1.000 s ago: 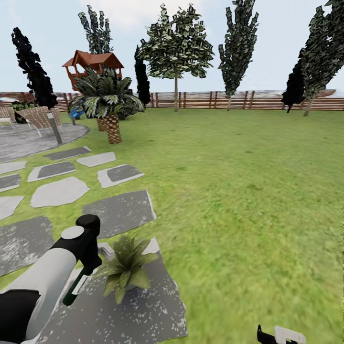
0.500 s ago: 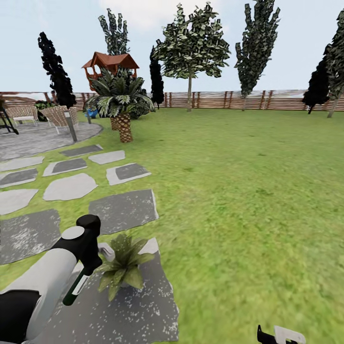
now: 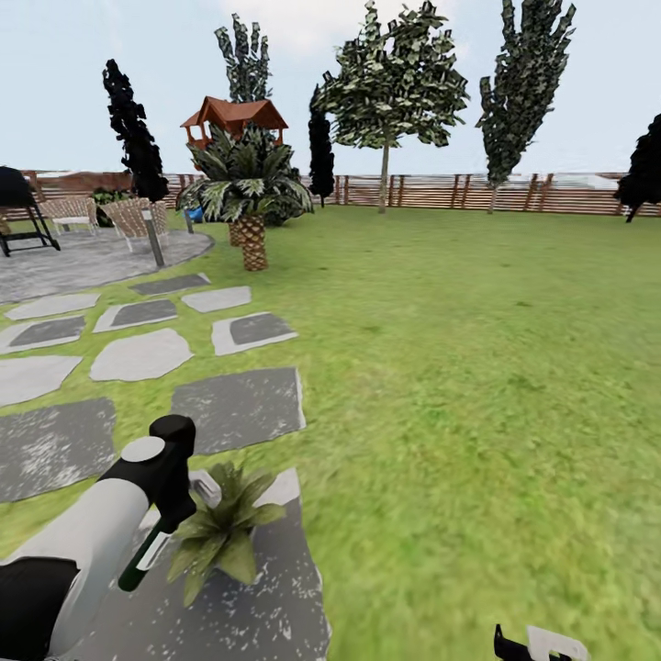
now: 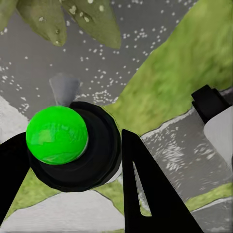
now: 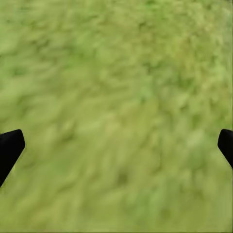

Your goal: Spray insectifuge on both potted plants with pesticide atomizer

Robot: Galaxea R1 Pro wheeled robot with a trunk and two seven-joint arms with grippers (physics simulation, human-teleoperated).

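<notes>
My left gripper (image 3: 174,500) is shut on the pesticide atomizer (image 3: 140,560), a slim dark green bottle with a white strip that hangs slanted below the wrist. Its pale grey trigger head (image 3: 204,487) sits right beside a potted plant (image 3: 218,532), a low rosette of pointed green leaves on a speckled grey stepping stone (image 3: 248,606). From the left wrist, the bottle's round green end (image 4: 57,134) sits between the black fingers (image 4: 145,194), with leaves (image 4: 92,19) just beyond. The other potted plant is out of view. My right gripper (image 5: 116,145) is open over bare grass.
Grey stepping stones (image 3: 239,404) run leftward to a paved patio (image 3: 83,262) with wicker chairs and a black grill (image 3: 18,207). A striped-leaf palm (image 3: 246,188) stands beyond them. Open lawn (image 3: 477,367) stretches right to the brown slatted fence (image 3: 477,191) and trees.
The whole view has swung left, so the scene slid right and the grill came into sight. The rosette sits slightly lower and further left. Both arms hold their pose.
</notes>
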